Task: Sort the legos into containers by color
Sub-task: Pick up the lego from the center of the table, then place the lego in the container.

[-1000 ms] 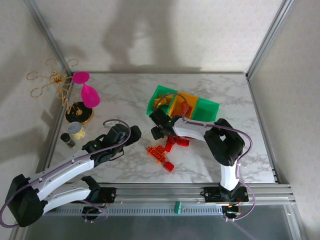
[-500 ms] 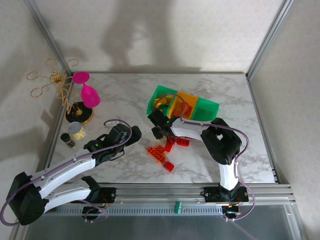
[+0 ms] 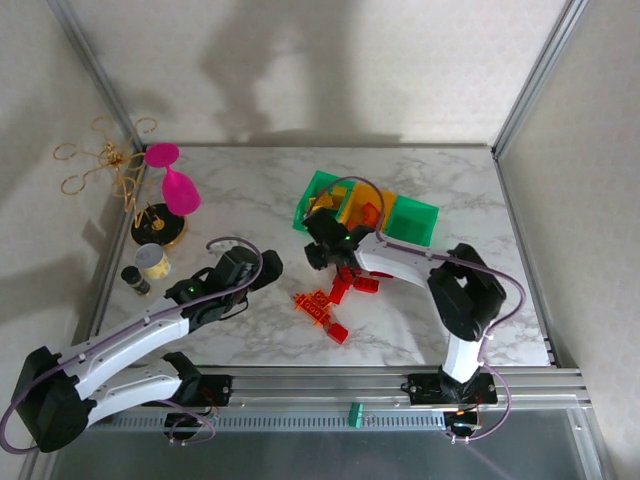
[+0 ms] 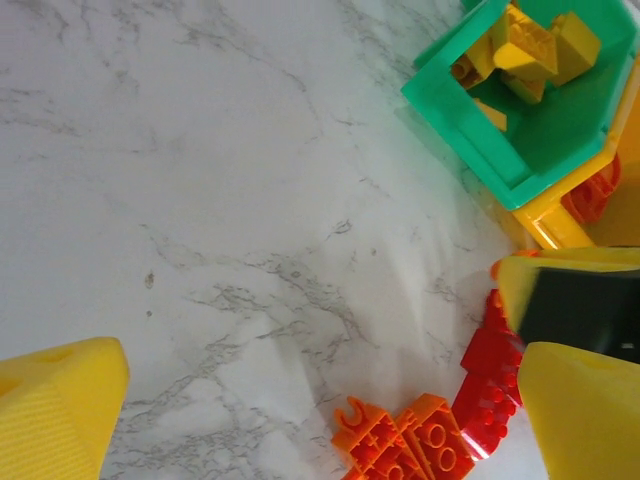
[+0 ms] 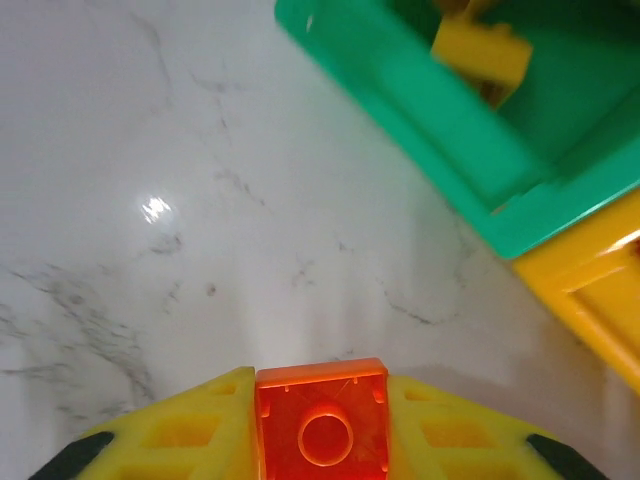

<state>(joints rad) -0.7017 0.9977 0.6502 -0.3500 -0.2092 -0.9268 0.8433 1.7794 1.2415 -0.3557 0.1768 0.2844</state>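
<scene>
A pink goblet sits beside a gold wire rack; a cream cup beside a dark vial.

you have three joined containers in a row, green, yellow-orange, green, open tops up. yellow legos lie in the leftmost green one. red bricks and orange ones lie loose on the worktop just beside. one orange brick sits clamped in the right pincer.
</scene>
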